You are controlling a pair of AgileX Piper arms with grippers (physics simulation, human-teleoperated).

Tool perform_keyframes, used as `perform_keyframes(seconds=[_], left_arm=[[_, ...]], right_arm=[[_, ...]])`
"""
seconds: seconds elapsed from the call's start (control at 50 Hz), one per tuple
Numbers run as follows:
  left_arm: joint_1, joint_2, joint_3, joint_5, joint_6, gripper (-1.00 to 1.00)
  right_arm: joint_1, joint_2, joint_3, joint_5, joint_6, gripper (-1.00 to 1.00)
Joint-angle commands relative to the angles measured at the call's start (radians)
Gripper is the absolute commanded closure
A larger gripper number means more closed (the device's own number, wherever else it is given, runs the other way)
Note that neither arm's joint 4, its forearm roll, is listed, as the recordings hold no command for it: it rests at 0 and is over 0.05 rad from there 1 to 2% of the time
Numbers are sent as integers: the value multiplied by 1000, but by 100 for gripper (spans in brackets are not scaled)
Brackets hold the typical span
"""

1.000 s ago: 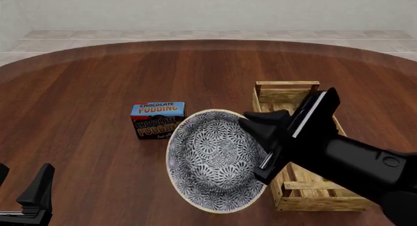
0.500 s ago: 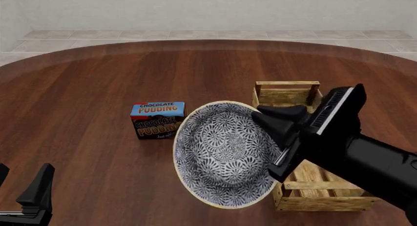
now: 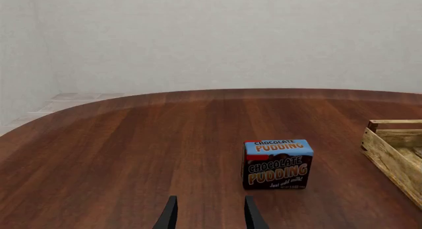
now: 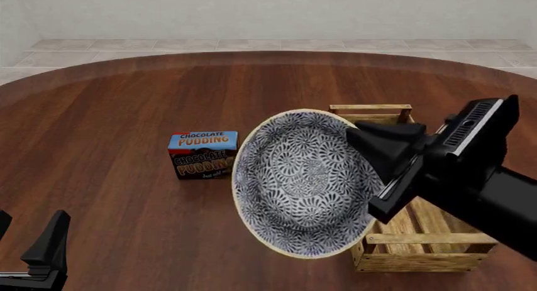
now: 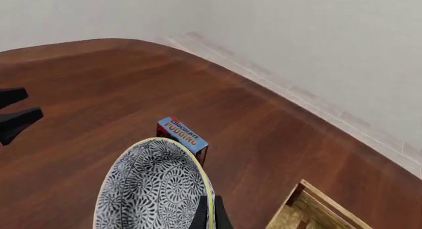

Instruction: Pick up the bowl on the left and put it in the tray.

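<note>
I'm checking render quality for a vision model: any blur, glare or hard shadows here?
Front view: sharp, even light, the floral blue-grey ceramic bowl crisp, no glare on the brown wooden table. Left wrist view: the chocolate pudding box lettering is legible. Right wrist view: equally sharp, no hard shadows.

The right gripper (image 4: 379, 154), clamped on the rim of the bowl (image 4: 304, 181), has swung rightward and upward over the past second, carrying the bowl from beside the tray's (image 4: 424, 241) near left corner to a spot higher and farther right. The bowl now overlaps the tray's left wall and far crossbar in the front view, where earlier it covered only part of the left wall. Its patterned inside has tipped more squarely toward the front camera, and the bowl still overlaps the box's right edge.
</note>
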State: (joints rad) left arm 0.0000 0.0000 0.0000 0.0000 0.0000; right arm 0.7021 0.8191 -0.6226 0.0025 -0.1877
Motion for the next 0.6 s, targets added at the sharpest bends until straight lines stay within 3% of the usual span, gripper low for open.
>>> perform_keyframes(seconds=[0.02, 0.36, 0.48, 0.5, 0.56, 0.6], left_arm=[[0, 0, 0, 0, 0, -100], [0, 0, 0, 0, 0, -100], [0, 0, 0, 0, 0, -100], [0, 0, 0, 0, 0, -100], [0, 0, 0, 0, 0, -100], [0, 0, 0, 0, 0, -100]], right_arm=[[-23, -28, -7, 3, 37, 100], [-56, -53, -6, 5, 80, 100], [-54, -64, -18, 20, 145, 100], [-39, -63, -23, 25, 187, 100], [-52, -74, -18, 22, 178, 100], [-35, -67, -16, 17, 238, 100]])
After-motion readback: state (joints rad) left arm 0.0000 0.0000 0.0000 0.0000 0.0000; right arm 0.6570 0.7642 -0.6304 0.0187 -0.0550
